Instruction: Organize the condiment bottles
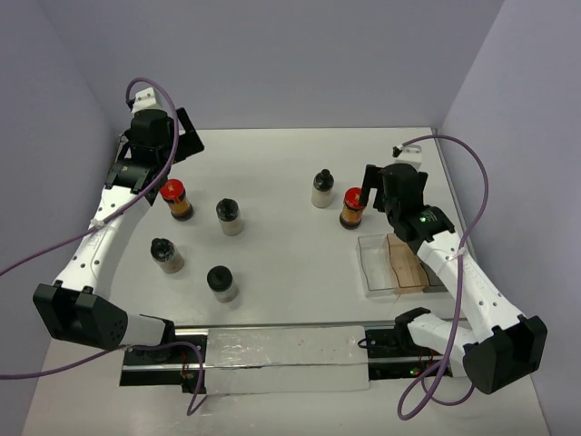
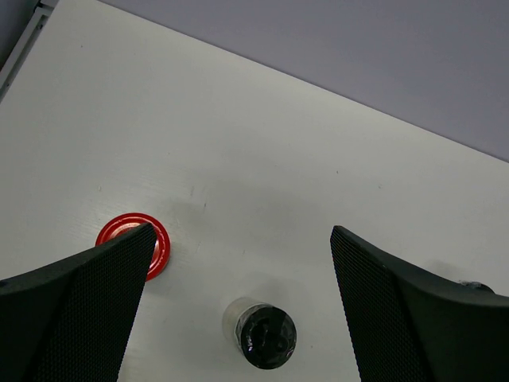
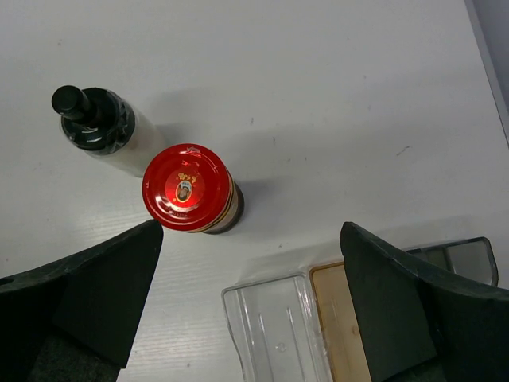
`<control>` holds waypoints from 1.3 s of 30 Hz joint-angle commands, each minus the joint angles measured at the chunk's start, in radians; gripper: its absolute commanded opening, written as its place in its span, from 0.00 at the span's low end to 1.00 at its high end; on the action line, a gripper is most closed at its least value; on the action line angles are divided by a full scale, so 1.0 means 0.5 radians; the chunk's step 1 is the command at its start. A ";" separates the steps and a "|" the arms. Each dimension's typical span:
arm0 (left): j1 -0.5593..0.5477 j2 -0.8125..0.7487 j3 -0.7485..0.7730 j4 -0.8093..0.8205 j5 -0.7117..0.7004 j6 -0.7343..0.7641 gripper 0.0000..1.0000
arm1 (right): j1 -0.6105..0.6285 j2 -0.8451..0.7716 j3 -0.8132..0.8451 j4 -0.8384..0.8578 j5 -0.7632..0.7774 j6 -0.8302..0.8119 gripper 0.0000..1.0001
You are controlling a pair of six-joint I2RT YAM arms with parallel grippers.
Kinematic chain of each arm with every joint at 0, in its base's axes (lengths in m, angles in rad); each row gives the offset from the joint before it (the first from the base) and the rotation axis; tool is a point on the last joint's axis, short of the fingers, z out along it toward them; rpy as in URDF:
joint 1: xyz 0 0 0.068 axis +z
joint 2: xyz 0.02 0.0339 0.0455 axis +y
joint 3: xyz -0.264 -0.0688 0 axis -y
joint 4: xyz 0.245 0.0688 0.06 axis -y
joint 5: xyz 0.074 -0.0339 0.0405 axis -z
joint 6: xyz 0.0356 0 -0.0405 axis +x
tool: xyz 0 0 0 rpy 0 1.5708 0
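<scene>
Left gripper and right gripper hold jaws wide, empty; the right hovers over a red-capped bottle, mid-right, likely lining up a grab.

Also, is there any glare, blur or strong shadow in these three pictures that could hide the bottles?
Top view: even light, faint shadows, nothing blurred. Left wrist view: small glints on the black-capped bottle, and a dark finger covers part of the red cap. Right wrist view: the red-capped bottle is sharp, with a soft shadow.

I work in a lab test cell. Bare lilac walls close round the white counter, and purple cables loop above it.
</scene>
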 commanded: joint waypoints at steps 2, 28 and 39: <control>-0.012 -0.016 0.058 -0.039 -0.040 0.004 1.00 | 0.005 -0.001 0.108 -0.014 0.024 -0.002 1.00; -0.012 0.114 -0.005 -0.296 -0.139 0.000 0.99 | -0.008 0.859 0.418 0.006 -0.297 -0.002 1.00; -0.012 0.128 -0.079 -0.279 -0.136 -0.055 1.00 | -0.008 1.029 0.486 0.008 -0.273 -0.002 1.00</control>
